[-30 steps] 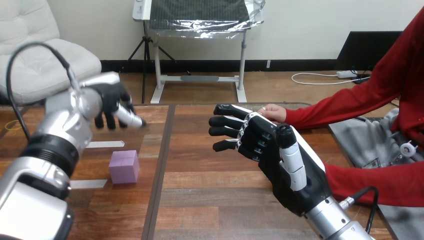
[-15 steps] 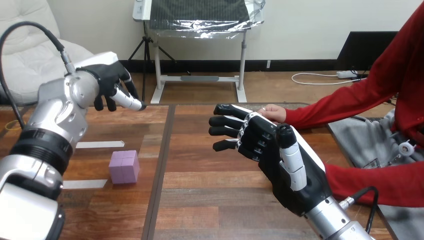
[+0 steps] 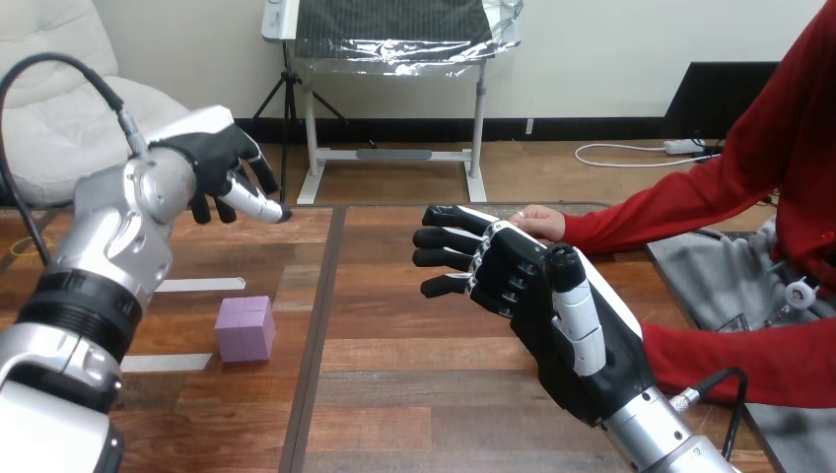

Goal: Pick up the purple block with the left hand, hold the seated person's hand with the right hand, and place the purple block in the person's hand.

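Up beyond the purple block, left hand loose-fingered, empty — right hand straight-fingered beside the person's hand.

The person's hand — mostly behind right hand

The left arm is seen entering from seven o'clock, its silver forearm angled up toward one o'clock. The left hand is held high at ten o'clock of the view, fingers loosely drooped, nothing grasped, thumb pointed toward four o'clock. The right arm is seen entering from five o'clock; the right hand is held on edge near centre, fingers stretched toward nine o'clock, nothing grasped
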`<state>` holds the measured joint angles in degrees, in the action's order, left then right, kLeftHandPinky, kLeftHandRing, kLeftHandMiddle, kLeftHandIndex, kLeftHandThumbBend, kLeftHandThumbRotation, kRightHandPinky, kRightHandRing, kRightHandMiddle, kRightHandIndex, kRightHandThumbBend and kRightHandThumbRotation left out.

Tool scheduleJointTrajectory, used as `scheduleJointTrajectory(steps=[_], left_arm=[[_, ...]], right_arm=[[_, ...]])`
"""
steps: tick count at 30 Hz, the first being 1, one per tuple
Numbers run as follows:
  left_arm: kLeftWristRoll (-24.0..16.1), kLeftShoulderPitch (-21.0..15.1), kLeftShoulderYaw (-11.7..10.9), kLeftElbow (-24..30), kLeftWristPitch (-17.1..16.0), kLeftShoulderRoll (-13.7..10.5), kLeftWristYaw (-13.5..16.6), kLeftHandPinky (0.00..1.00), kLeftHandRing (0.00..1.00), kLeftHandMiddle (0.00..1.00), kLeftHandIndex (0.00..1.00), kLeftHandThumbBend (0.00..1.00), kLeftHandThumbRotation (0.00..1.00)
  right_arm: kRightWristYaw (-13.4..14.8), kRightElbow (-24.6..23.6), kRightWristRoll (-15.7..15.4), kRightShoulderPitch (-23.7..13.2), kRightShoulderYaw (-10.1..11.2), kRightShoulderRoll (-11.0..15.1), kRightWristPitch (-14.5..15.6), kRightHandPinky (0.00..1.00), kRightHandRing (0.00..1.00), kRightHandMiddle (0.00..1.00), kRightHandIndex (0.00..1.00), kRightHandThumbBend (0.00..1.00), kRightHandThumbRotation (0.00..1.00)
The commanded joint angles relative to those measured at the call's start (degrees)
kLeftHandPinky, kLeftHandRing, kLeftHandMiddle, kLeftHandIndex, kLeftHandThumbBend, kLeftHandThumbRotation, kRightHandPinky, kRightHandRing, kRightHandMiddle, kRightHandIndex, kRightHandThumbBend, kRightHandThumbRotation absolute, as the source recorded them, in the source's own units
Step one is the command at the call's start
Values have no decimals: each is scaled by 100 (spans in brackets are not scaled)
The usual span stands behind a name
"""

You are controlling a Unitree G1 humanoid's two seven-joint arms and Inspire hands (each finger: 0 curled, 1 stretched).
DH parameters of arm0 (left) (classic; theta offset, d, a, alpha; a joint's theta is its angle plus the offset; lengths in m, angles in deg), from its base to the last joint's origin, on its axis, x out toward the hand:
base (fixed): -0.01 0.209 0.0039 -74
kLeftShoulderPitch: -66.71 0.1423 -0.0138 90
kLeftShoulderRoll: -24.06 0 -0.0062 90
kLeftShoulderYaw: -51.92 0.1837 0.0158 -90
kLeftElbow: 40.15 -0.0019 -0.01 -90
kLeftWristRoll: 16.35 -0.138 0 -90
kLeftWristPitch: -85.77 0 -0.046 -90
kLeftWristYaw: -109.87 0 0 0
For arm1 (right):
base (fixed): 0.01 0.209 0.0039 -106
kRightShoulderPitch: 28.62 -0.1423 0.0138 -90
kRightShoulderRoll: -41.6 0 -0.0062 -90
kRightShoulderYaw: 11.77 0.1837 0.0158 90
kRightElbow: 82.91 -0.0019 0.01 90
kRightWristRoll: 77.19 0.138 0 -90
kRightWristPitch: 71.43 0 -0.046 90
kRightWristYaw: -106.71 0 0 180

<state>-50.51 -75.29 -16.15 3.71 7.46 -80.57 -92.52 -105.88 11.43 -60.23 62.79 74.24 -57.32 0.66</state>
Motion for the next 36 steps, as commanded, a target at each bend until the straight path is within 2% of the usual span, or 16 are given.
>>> scheduleJointTrajectory(steps=[1,8,11,13,15,19,25,29,36], left_arm=[[10,-159,-95,267,56,-75,15,41,60,68,71,60,25],[34,-204,-87,151,19,-58,23,52,75,81,80,68,33],[64,-184,-85,71,-134,-55,81,62,83,87,85,72,40],[70,-156,-66,-26,-333,-64,172,64,84,88,86,73,41],[72,-151,-58,-82,-426,-66,214,71,89,91,89,76,46],[-135,-112,153,-326,-886,-111,462,75,92,93,90,80,53],[-381,-139,348,-688,-1294,-118,708,82,94,94,91,86,60],[-459,-166,391,-937,-1436,-77,817,83,93,93,91,91,61],[-723,-297,608,-1325,-1507,-27,878,86,93,93,91,98,60]], right_arm=[[7,-160,56,-310,86,19,0,71,79,80,81,81,100],[17,-166,48,-322,89,17,17,70,79,80,81,81,100],[9,-169,61,-332,90,19,42,70,79,80,81,81,100],[17,-170,46,-334,90,17,37,70,79,80,81,81,100],[21,-168,39,-337,92,16,34,70,79,80,81,81,100],[36,-175,36,-334,90,12,62,69,79,80,81,82,100],[33,-168,24,-331,83,8,43,68,78,79,80,83,100],[13,-165,35,-326,80,12,42,68,78,79,80,83,100],[-1,-162,35,-302,94,25,7,68,79,79,81,82,100]])
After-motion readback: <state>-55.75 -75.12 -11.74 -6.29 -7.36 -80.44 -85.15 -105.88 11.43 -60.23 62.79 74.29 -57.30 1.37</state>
